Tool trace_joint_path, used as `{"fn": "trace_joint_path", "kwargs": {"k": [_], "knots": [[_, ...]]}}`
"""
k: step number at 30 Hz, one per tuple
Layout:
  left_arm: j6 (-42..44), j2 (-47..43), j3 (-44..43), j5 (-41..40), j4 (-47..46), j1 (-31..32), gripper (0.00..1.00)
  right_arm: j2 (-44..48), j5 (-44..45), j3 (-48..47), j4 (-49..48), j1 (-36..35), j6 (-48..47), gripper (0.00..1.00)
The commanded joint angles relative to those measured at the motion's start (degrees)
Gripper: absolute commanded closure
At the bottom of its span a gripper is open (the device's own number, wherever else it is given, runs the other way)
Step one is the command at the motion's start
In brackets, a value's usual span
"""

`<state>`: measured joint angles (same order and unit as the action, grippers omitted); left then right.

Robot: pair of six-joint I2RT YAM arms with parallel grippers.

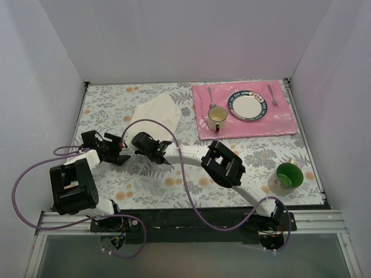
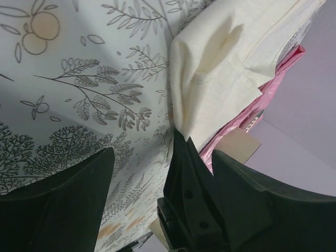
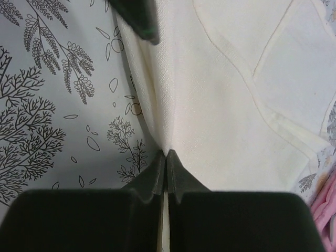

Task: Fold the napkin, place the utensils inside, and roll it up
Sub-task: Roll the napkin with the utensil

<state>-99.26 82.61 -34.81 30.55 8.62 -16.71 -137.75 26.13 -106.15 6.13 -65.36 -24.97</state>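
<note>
Off-white creased cloth napkin is pinched at its near edge by the right gripper, jaws closed on the cloth.
It is laid on the floral tablecloth, left of the pink rectangular placemat, with layers doubled over. The left gripper is spread wide just beside, gripping nothing. Folding is judged unfinished. No knife is made out, so loading and rolling are left.

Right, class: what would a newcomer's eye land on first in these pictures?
The off-white napkin lies mid-table, its near corner pinched by the right fingers. Far right, a pink placemat holds a plate and a cup; a green mug stands nearer, off the mat.
</note>
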Motion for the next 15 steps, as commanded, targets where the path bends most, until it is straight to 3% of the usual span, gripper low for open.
{"fn": "trace_joint_path", "kwargs": {"k": [1,15], "knots": [[-1.72,2.02,3.69,4.25,-6.14,0.89,0.26,1.34,-4.15,-2.75,3.97,-0.12,7.21,0.99],[-1.46,-2.01,8.62,0.93,-6.00,2.12,0.29,6.09,-17.25,-3.62,8.37,-0.03,17.67,0.99]]}}
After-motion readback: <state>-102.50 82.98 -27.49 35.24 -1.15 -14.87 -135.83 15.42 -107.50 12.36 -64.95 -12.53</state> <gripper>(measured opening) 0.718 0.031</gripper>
